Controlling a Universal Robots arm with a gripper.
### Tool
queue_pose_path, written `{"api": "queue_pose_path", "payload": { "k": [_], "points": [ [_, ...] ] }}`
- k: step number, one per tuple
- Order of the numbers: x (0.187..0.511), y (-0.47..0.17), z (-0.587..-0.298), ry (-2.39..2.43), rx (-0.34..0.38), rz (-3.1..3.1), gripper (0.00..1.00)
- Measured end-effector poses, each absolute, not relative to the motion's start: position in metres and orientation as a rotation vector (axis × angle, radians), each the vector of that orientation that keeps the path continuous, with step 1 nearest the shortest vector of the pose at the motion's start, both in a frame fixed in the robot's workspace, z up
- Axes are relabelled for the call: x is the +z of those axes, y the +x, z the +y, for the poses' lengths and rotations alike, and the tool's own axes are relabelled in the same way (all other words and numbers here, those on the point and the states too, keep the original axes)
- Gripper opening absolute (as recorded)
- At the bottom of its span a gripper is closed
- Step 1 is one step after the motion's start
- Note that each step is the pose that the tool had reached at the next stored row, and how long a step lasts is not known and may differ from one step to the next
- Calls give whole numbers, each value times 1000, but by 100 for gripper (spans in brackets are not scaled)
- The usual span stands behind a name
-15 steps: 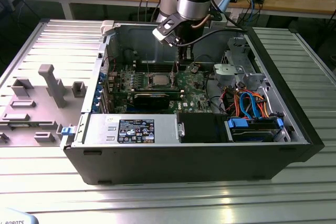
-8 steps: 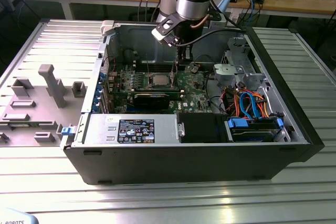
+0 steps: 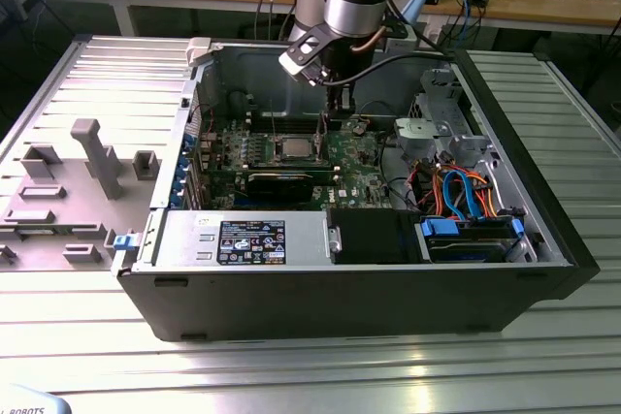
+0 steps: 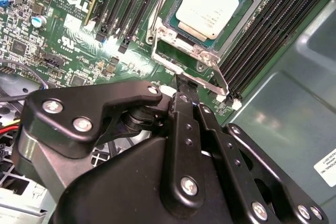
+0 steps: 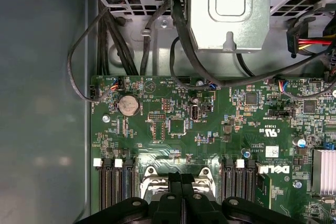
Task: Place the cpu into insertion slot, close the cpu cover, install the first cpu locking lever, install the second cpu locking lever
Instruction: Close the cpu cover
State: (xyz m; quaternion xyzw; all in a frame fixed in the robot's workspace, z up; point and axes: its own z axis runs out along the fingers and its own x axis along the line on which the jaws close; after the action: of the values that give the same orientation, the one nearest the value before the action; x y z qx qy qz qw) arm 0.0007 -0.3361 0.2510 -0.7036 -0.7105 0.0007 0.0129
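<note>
"So where was the cpu (image 4: 210,4)?"

"Seated flat in the insertion slot (image 4: 169,24), near the middle of the exterior view and a little toward its left, on the green motherboard (image 5: 210,129). The cpu cover (image 4: 195,51) still stood raised at the socket's side, not yet closed over the chip."

"And the gripper (image 4: 181,81)?"

"Its jaws were pinched together with nothing between them. The tips sat at the raised cover's free edge, touching or just beside it; I couldn't tell which."

"How should the first locking lever have been handled?"

"By my judgement, with a push from the closed tips, low on the wire, following its arc and then tucking it sideways under its catch. Slipping off looked like the main risk, since the RAM slots (image 4: 131,9) lay just beside the socket. Slow, steady pressure seemed wise, with the cover flush first."
</note>
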Motion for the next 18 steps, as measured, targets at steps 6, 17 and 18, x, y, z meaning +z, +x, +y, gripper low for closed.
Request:
{"api": "queue_pose_path", "payload": {
  "k": [6, 17, 18],
  "points": [
    [251, -1, -336, -2193, 2, -2214, 11],
    [251, -3, -336, -2193, 2, -2214, 11],
    [251, -3, -336, -2193, 2, -2214, 11]
  ]
}}
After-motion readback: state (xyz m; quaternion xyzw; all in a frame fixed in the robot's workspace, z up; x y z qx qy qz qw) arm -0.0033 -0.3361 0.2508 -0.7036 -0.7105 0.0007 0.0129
